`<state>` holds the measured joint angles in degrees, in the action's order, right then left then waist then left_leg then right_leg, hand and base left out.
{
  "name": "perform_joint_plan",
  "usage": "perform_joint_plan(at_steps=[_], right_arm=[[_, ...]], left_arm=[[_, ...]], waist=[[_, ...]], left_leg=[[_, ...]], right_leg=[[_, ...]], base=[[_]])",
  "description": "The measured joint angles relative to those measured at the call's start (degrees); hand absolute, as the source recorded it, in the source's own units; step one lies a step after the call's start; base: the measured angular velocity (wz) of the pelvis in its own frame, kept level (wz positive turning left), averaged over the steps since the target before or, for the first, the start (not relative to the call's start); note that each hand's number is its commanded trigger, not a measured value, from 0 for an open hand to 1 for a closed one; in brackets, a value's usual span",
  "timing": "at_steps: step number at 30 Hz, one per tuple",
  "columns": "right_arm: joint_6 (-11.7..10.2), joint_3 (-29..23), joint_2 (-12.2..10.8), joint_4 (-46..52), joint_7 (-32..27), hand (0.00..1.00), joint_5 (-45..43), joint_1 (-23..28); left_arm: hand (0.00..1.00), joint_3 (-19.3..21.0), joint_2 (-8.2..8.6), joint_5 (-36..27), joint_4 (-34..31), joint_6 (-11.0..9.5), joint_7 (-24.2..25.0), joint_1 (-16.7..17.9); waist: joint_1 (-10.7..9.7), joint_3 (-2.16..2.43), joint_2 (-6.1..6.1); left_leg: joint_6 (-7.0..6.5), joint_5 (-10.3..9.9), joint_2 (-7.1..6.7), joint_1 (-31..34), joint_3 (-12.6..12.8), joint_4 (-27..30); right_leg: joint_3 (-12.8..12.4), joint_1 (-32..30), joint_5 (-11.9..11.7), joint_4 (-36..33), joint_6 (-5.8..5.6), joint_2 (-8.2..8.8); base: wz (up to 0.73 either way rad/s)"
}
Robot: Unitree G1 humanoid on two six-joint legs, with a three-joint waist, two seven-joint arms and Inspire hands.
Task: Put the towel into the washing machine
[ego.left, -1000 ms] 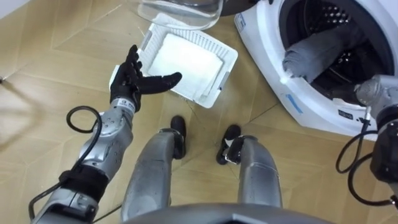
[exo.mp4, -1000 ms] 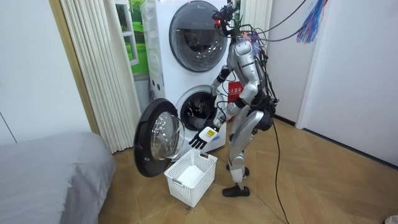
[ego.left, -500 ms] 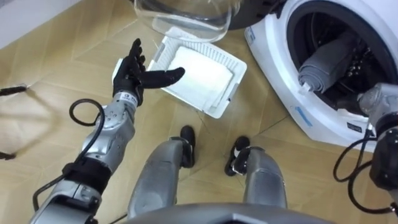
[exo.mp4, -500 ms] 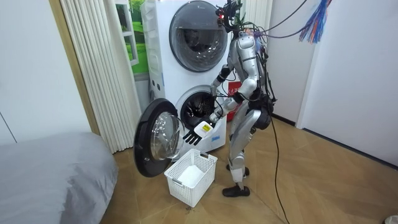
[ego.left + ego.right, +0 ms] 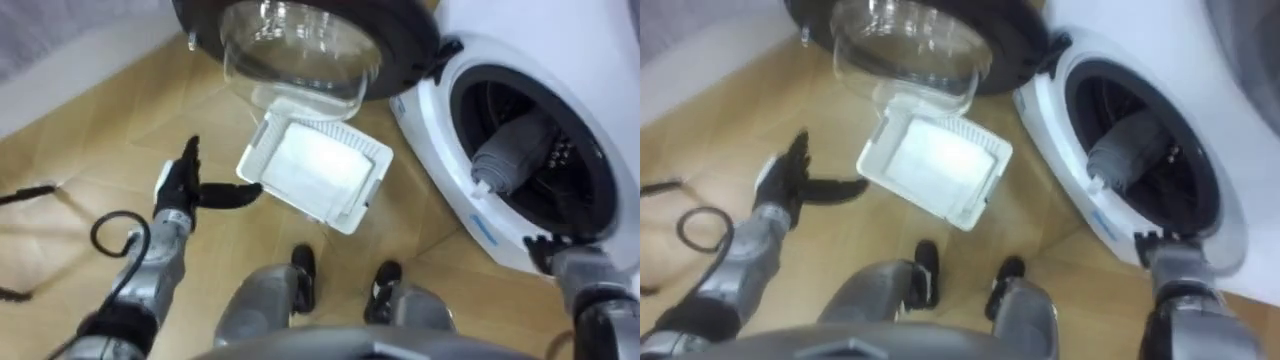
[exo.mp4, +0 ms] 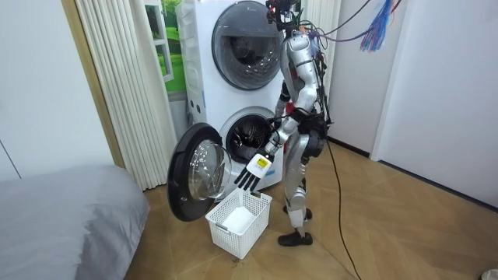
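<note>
Left hand [image 5: 178,192] outstretched low beside basket [image 5: 254,162], fingers straight, thumb spread, holding nothing; grey towel [image 5: 510,165] lies in drum [image 5: 565,105].

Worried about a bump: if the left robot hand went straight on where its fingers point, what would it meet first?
Probably the wooden floor just left of the white basket: the open left robot hand aims forward and down. Depth is unclear, so the washer's open door might come first.

White washing machine [image 5: 600,70] at right with grey towel [image 5: 510,165] in its dark drum; white ribbed basket [image 5: 335,133] at centre; black-rimmed clear door [image 5: 405,60] at top; tan wood-grain floor [image 5: 90,130]; black left hand [image 5: 178,190] at left.
</note>
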<state>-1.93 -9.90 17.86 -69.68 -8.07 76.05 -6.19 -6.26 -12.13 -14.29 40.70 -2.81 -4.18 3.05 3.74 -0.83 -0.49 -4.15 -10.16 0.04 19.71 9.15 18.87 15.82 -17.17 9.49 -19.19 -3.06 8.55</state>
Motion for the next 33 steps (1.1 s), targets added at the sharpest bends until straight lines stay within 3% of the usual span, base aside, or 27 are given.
perform_joint_plan(at_steps=[2, 4, 6, 9, 12, 19, 23, 27, 33], right_arm=[[0.0, 2.7, -0.6, 0.0, 2.3, 0.00, -8.8, 3.1], [0.0, 4.3, -0.6, -1.4, 4.7, 0.00, -18.6, 6.4], [0.2, 6.6, -0.7, -1.8, 6.0, 0.00, -28.7, 9.2], [0.3, 10.7, -1.4, -1.3, 7.7, 0.00, -41.2, 10.8], [0.2, 12.7, -3.2, -1.3, 9.1, 0.00, -48.5, 10.9], [-0.1, 13.1, -5.1, -1.4, 9.4, 0.00, -54.3, 12.8], [-1.0, 12.0, -7.6, -1.7, 7.6, 0.00, -56.3, 14.5], [-1.2, 10.8, -9.0, -1.9, 6.8, 0.00, -56.2, 15.3], [-1.0, 10.0, -9.4, -3.1, 7.1, 0.00, -56.2, 15.1]], left_arm=[[0.00, 2.2, 0.04, 1.2, 1.3, 0.0, 0.4, 3.1], [0.00, 3.8, 0.01, 2.6, 3.1, -0.1, 1.0, 5.7], [0.00, 5.4, 0.01, 2.7, 6.9, -0.2, 1.0, 6.6], [0.00, 6.1, 0.06, 3.7, 12.1, -0.3, 0.9, 7.2], [0.00, 6.1, 0.20, 3.8, 15.1, -0.3, 0.9, 7.6], [0.00, 7.3, 1.13, 6.0, 17.1, -0.4, -1.7, 10.9], [0.00, 10.8, 2.73, 6.0, 21.2, -0.9, -2.9, 11.0], [0.00, 10.7, 3.49, 6.5, 23.3, -0.7, -3.2, 10.8], [0.00, 11.8, 4.66, 7.9, 24.0, 1.3, -3.2, 10.5]], waist=[[-0.4, 0.58, -0.39], [-0.6, 0.84, -0.66], [-0.7, 0.89, -0.88], [-0.6, 0.59, -1.43], [-0.7, 0.49, -1.75], [-0.4, 0.29, -1.22], [-0.6, 0.37, -1.13], [-1.0, 0.49, -0.90], [-2.1, 0.45, -0.63]], left_leg=[[0.52, -0.1, 0.04, -2.8, 0.1, -1.5], [1.00, -0.3, 0.11, -5.2, 0.1, -2.3], [1.49, -0.4, 0.46, -7.7, 0.2, -3.5], [2.08, -0.3, 0.58, -11.7, 0.3, -5.5], [2.57, -0.5, 0.98, -13.6, 0.3, -6.2], [3.06, -0.7, 1.24, -18.5, 1.3, -8.3], [3.45, -1.0, 1.41, -20.5, 1.5, -9.3], [3.69, -1.2, 1.49, -21.4, 1.6, -9.5], [3.72, -1.2, 1.52, -22.1, 1.5, -9.6]], right_leg=[[-0.4, 2.4, 0.0, 1.4, 0.03, -0.56], [-0.1, 4.9, -0.1, 2.6, 0.11, -1.05], [-0.3, 7.1, -0.1, 3.3, 0.14, -1.60], [-0.8, 10.6, -0.4, 5.7, 0.62, -2.48], [-1.1, 12.7, -0.5, 6.8, 0.81, -3.09], [-1.7, 16.9, -0.6, 9.1, 0.91, -3.76], [-2.6, 18.5, -0.5, 9.7, 0.88, -4.33], [-3.0, 19.5, -0.5, 10.6, 0.87, -4.59], [-2.9, 20.1, -0.5, 10.7, 0.87, -4.62]], base=[[-0.17], [-0.09], [-0.07], [-0.13], [-0.06], [-0.09], [-0.11], [-0.06], [0.00]])
